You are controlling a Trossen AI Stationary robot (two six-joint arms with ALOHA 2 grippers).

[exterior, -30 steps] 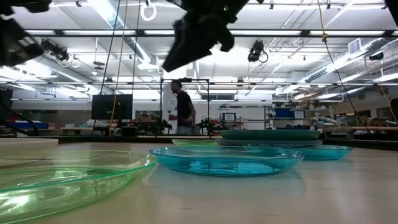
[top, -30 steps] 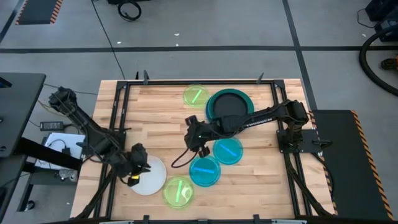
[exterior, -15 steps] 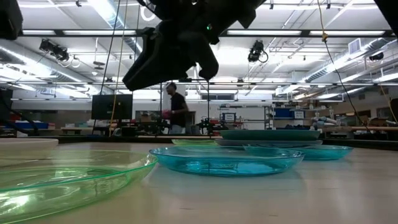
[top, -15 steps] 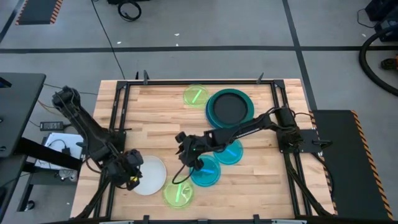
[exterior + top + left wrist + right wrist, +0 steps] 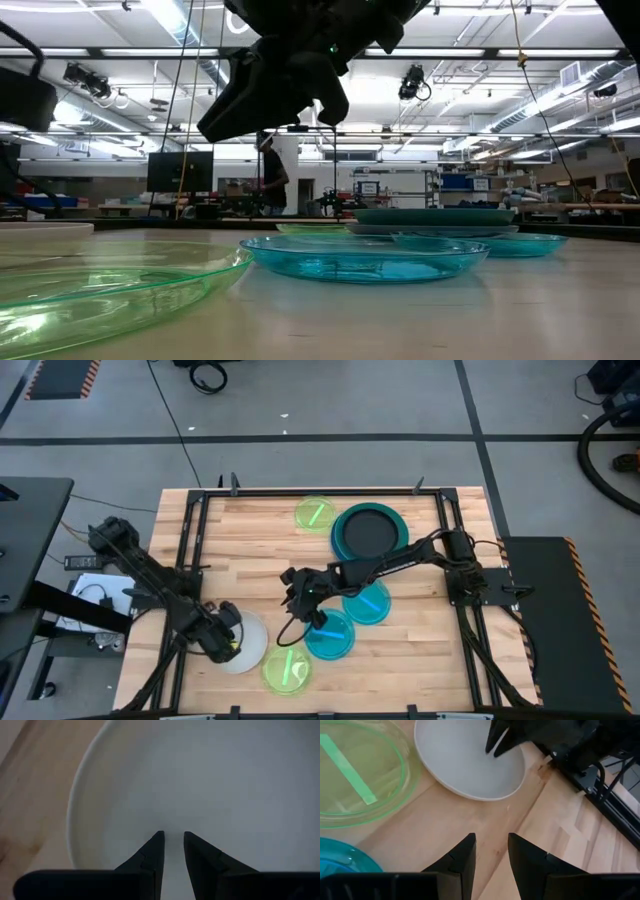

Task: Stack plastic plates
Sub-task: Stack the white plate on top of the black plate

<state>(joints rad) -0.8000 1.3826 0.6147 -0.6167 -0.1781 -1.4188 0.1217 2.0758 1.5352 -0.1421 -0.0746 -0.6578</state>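
The white plate (image 5: pixel 252 632) lies flat near the table's near-left corner, and my left gripper (image 5: pixel 224 643) stands over its left part, fingers a little apart (image 5: pixel 173 838). My right gripper (image 5: pixel 298 602), open (image 5: pixel 491 840), hangs above bare wood between the white plate (image 5: pixel 465 765) and a cyan plate (image 5: pixel 330 637). A second cyan plate (image 5: pixel 368 603) lies beside the first. One lime plate (image 5: pixel 288 669) lies at the near edge, another (image 5: pixel 316 513) at the far edge. A black plate (image 5: pixel 368 533) sits inside the large teal plate (image 5: pixel 397 520). No blue plate shows. My left gripper points down at the white plate's inner surface (image 5: pixel 225 780), close to the plate's left rim (image 5: pixel 75 820). The plate lies flat on the table. Whether the fingertips (image 5: pixel 490 747) touch it, I cannot tell.
A black metal frame (image 5: pixel 190 560) runs along the table's edges. Bare wood (image 5: pixel 250 550) lies open in the far-left part of the table. In the low view a person (image 5: pixel 268 180) stands in the room beyond the table.
My left gripper has come down toward the table and now stands over the white plate's left part. My right gripper has swung from near the black plate toward the near-left and come down lower. No plate has moved.
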